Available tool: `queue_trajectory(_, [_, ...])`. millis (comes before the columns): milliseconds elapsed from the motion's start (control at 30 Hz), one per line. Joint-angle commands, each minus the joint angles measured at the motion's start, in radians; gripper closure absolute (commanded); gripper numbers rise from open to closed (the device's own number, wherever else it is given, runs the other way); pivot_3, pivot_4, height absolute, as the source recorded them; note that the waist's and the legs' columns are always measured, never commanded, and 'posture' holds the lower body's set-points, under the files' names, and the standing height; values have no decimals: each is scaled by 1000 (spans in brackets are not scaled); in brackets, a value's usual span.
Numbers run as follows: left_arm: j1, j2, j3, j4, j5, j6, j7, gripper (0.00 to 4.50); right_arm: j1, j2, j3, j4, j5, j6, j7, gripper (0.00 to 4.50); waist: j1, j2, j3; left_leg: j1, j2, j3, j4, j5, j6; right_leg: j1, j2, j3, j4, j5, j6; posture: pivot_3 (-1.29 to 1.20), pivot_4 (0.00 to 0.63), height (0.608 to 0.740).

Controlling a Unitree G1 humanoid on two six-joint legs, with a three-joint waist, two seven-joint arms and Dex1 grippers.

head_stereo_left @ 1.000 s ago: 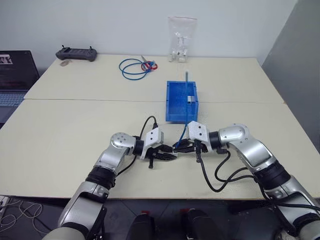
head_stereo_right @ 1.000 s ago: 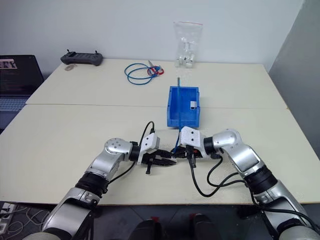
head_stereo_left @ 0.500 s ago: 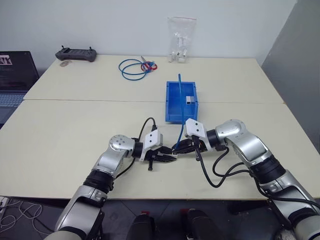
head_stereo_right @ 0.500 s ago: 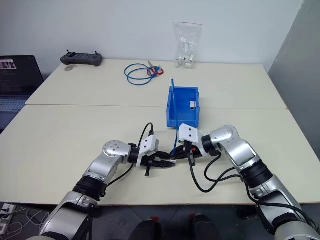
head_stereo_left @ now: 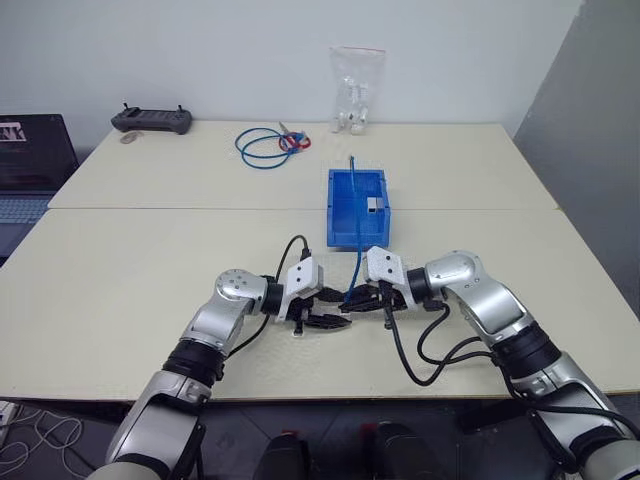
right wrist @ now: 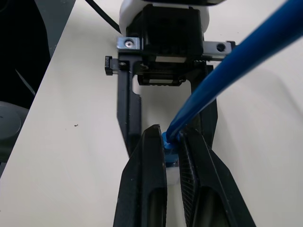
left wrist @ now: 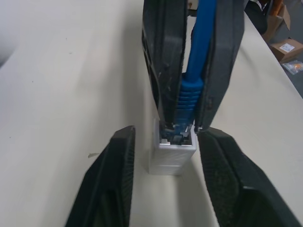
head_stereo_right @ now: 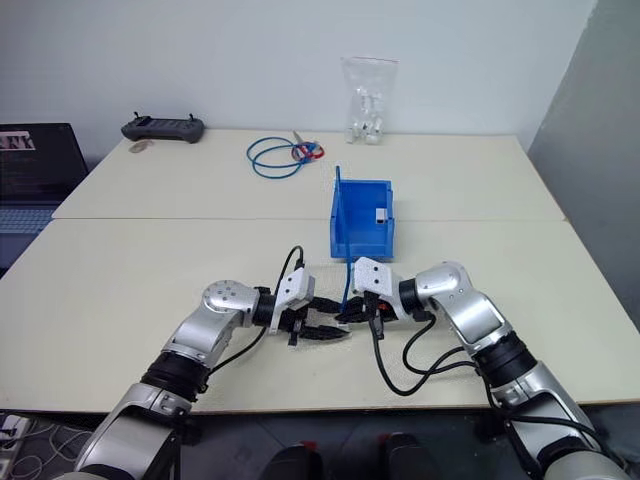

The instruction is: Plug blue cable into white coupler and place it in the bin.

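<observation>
The blue cable (head_stereo_left: 357, 262) rises from my right gripper (head_stereo_left: 352, 298) and leans back over the bin (head_stereo_left: 331, 210), a bright-blue tray just beyond my hands. My right gripper (right wrist: 169, 133) is shut on the cable's blue boot (left wrist: 188, 94). The plug sits in the socket of the white coupler (left wrist: 172, 152), which rests on the table. My left gripper (head_stereo_left: 343, 310) faces the right one, open, with a finger (left wrist: 118, 179) on each side of the coupler and a gap on both sides.
A small block (head_stereo_left: 372, 204) lies inside the bin. At the back of the table are a coiled blue cable (head_stereo_left: 262, 146), a clear bag (head_stereo_left: 355, 88) of white pieces and a black controller (head_stereo_left: 150, 118). A laptop (head_stereo_left: 25, 150) sits at the left edge.
My left gripper's fingers have parted and now stand clear of the coupler. My right gripper keeps its hold on the cable. The camera has shifted slightly.
</observation>
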Motion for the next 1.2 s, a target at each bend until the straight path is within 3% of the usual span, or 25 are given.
queue_trajectory(33, [21,38,44,-93,-38,41,5,1374,23,16,-62,-2,63,217,-59,4392,0,0,0,0,0,0,0,0,0,0,0,0,0,0,0,0,150,740])
queue_trajectory(233, [64,79,196,-309,-127,217,179,100,-215,111,-443,-11,295,583,-310,4392,-1,5,8,-5,0,0,1,0,0,-5,-3,1,1,0,0,0,150,740])
queue_trajectory(400, [21,1,339,-527,-228,417,456,24,-466,199,-704,250,335,628,-616,4392,8,4,8,-18,0,-3,2,0,0,-15,-6,-3,2,3,-5,0,150,740])
queue_trajectory(500, [22,-31,357,-628,-242,480,560,0,-576,212,-760,455,315,508,-709,3528,10,4,8,-20,-2,-2,0,0,0,-15,-8,-2,0,4,-6,0,150,740])
queue_trajectory(667, [43,-68,348,-703,-257,535,666,0,-682,205,-739,771,230,266,-776,2237,8,4,8,-20,-5,2,-1,0,0,-16,-11,1,-1,4,-5,0,150,740])
queue_trajectory(700, [47,-71,344,-713,-260,542,676,0,-695,203,-736,810,219,234,-783,2168,8,4,8,-21,-5,2,-1,0,0,-16,-11,1,-2,4,-5,0,150,740])
queue_trajectory(933, [47,-74,395,-685,-260,562,778,0,-711,135,-669,875,136,168,-764,596,9,4,8,-20,-4,1,-1,0,-1,-17,-9,0,-1,4,-5,0,150,740])
queue_trajectory(1100, [54,-67,421,-645,-248,550,837,0,-525,41,-526,536,86,216,-617,487,11,4,8,-21,-4,1,-1,0,-1,-16,-9,0,-1,4,-5,0,150,740])
queue_trajectory(1200, [86,-69,441,-608,-216,514,892,0,-262,-5,-496,124,110,222,-589,487,12,4,8,-21,-4,0,-1,0,-1,-16,-9,-1,-2,4,-5,0,150,740])
